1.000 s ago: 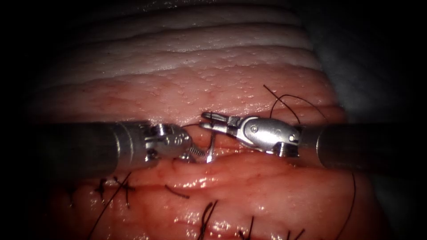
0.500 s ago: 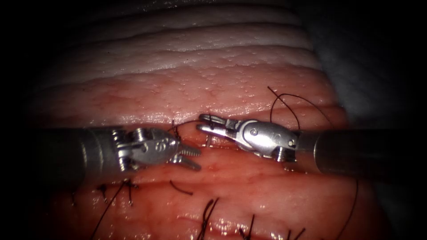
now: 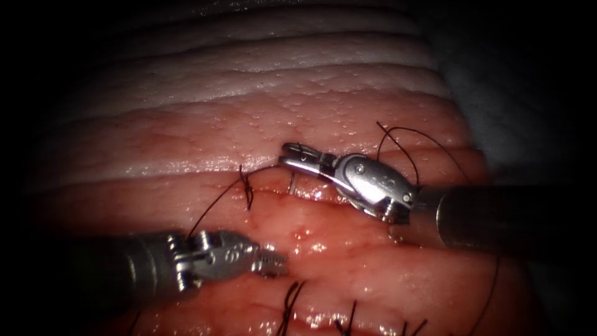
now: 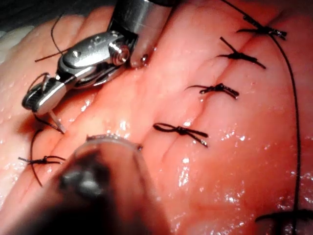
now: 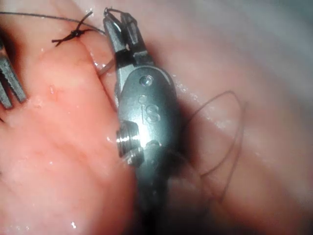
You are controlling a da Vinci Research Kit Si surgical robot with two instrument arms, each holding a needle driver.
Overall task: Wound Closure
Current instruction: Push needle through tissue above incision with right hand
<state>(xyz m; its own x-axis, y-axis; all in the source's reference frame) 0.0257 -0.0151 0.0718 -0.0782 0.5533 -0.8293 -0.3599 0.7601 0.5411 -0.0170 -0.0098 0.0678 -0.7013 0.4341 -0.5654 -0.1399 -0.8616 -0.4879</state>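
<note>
My right tool (image 3: 291,155) reaches in over the cut (image 3: 323,196) in the tissue (image 3: 348,112), its jaws shut on the curved needle (image 3: 291,182) near one end. The rest of the needle runs down from the jaws into the edge of the cut, just right of a tied stitch (image 3: 247,186). The left wrist view shows the same hold, with the right tool (image 4: 36,100) on the needle (image 4: 56,122). My left tool (image 3: 277,262) hovers lower left, apart from the needle, jaws slightly open and holding nothing. A thread (image 3: 211,208) runs from the stitch down past its wrist.
A loop of thread (image 3: 410,134) arcs behind the right tool's wrist and trails down the right side. Several tied stitches (image 4: 181,129) with cut ends (image 3: 291,298) line the near tissue. Red fluid (image 3: 305,239) glistens between the tools.
The left tool let go of the needle, opened and drew back down and to the left. The right tool's jaws shut on the needle and lifted slightly.
</note>
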